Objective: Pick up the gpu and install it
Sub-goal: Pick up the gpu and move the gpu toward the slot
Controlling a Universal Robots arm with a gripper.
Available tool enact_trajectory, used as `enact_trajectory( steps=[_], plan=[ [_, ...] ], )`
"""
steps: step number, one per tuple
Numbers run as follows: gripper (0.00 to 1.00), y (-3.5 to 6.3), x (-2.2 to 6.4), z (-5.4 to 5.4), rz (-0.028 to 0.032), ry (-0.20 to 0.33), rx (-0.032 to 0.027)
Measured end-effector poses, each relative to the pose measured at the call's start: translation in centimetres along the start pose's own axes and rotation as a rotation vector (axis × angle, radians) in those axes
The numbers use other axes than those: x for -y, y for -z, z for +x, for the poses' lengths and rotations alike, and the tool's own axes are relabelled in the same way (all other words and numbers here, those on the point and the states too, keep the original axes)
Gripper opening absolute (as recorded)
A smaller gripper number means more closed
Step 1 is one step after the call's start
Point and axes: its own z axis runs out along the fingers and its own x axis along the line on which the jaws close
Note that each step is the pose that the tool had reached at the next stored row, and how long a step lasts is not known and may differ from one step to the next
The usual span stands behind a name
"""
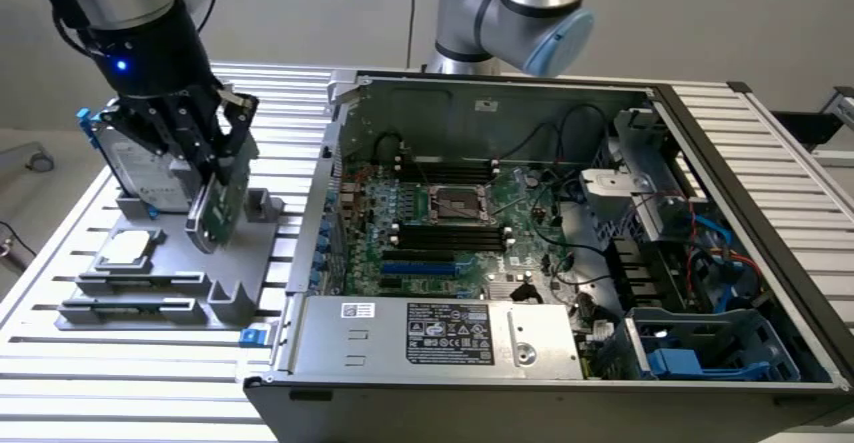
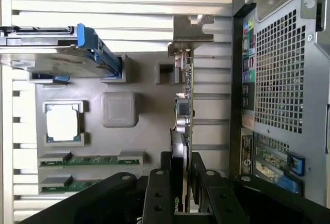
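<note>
The gpu (image 1: pixel 216 208) is a thin card with a green board face, standing on edge and slightly tilted over the grey holder tray (image 1: pixel 254 263) at the exterior view's left. My gripper (image 1: pixel 203 158) is shut on its upper edge. In the wrist view the gpu (image 2: pixel 183 105) appears edge-on, its silver bracket (image 2: pixel 192 29) at the far end, and my gripper (image 2: pixel 181 185) clamps it between black fingers (image 2: pixel 157 195). Whether the card's lower edge still touches the tray I cannot tell. The open computer case (image 1: pixel 747 163) with its motherboard (image 1: pixel 454 228) lies to the exterior view's right.
On the tray sit a silver hard drive in a blue frame (image 1: pixel 138 173), a square processor chip (image 1: pixel 127 248) and two memory sticks (image 1: pixel 134 285). The case's rear wall (image 2: pixel 281 79) stands close beside the gpu. A second robot arm (image 1: pixel 514 13) rises behind the case.
</note>
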Motion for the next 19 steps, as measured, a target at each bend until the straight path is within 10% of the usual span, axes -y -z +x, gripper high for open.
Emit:
enact_trajectory(
  steps=[19],
  plan=[
    [0.26,6.97,-0.28,-7.6,-0.02,-0.003,-0.0351]
  ],
)
